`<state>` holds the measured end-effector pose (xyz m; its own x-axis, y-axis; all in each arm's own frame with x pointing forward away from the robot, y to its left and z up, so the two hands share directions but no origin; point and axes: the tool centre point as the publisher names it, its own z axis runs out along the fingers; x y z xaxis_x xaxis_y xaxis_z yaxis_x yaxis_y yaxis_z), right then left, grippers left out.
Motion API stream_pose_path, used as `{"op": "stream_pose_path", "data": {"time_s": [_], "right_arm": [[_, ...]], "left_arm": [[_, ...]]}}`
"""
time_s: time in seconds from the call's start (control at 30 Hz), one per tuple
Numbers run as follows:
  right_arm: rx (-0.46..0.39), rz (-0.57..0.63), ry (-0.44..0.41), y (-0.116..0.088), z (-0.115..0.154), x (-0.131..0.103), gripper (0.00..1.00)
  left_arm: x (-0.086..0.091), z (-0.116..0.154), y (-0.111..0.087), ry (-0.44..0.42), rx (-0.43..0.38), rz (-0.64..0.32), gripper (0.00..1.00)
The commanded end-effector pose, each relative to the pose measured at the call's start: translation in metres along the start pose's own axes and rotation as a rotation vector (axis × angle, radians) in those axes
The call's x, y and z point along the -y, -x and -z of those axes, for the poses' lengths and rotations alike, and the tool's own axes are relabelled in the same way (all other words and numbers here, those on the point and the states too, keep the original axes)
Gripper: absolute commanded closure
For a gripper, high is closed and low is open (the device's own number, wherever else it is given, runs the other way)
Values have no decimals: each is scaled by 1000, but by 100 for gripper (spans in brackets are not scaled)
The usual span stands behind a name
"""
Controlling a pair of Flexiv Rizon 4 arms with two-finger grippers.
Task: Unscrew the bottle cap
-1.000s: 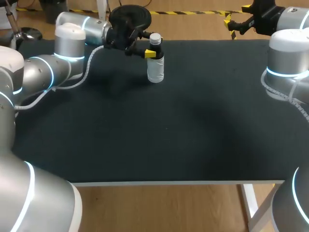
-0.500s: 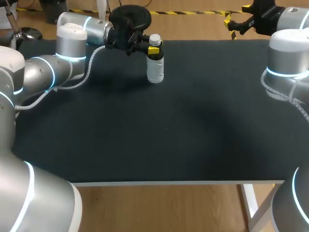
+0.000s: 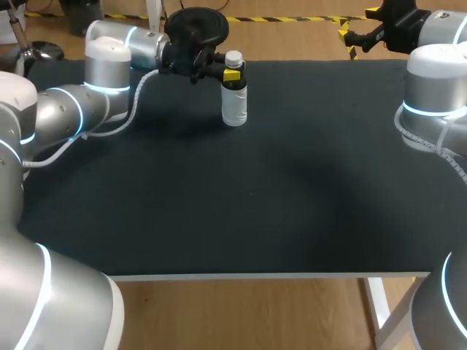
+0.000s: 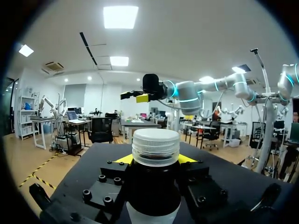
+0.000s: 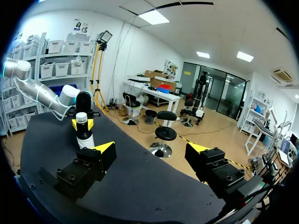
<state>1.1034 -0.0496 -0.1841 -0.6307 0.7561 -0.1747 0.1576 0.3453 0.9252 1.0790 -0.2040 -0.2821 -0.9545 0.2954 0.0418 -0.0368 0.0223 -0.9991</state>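
Clear plastic bottle [image 3: 234, 106] upright near the tabletop's [image 3: 255, 204] far edge, left of centre. Left gripper [image 3: 233, 74] clamps its dark neck just under the ribbed white cap [image 4: 155, 147]. Right gripper [image 5: 150, 149] hangs off the far right corner, jaws apart. The bottle is probably light and thin-walled; the stiff, ridged cap is the better hold.

Left claw [image 4: 154, 159] tips mostly hidden (behind bottle [image 4: 155, 184] neck); bottle base cut off.

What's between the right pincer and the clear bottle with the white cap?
Only bare black tabletop lies between the right pincer and the clear plastic bottle with a white cap; the right wrist view shows it.
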Motion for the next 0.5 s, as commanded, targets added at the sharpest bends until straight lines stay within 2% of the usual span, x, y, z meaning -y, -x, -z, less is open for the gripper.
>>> {"op": "stream_pose_path", "data": {"time_s": [0.03,0.5], "right_arm": [[-1,0,2,0,0,1,0],[-1,0,2,0,0,1,0]], "left_arm": [[-4,2,8,-3,-222,3,100],[-4,1,8,9,-220,16,100]]}}
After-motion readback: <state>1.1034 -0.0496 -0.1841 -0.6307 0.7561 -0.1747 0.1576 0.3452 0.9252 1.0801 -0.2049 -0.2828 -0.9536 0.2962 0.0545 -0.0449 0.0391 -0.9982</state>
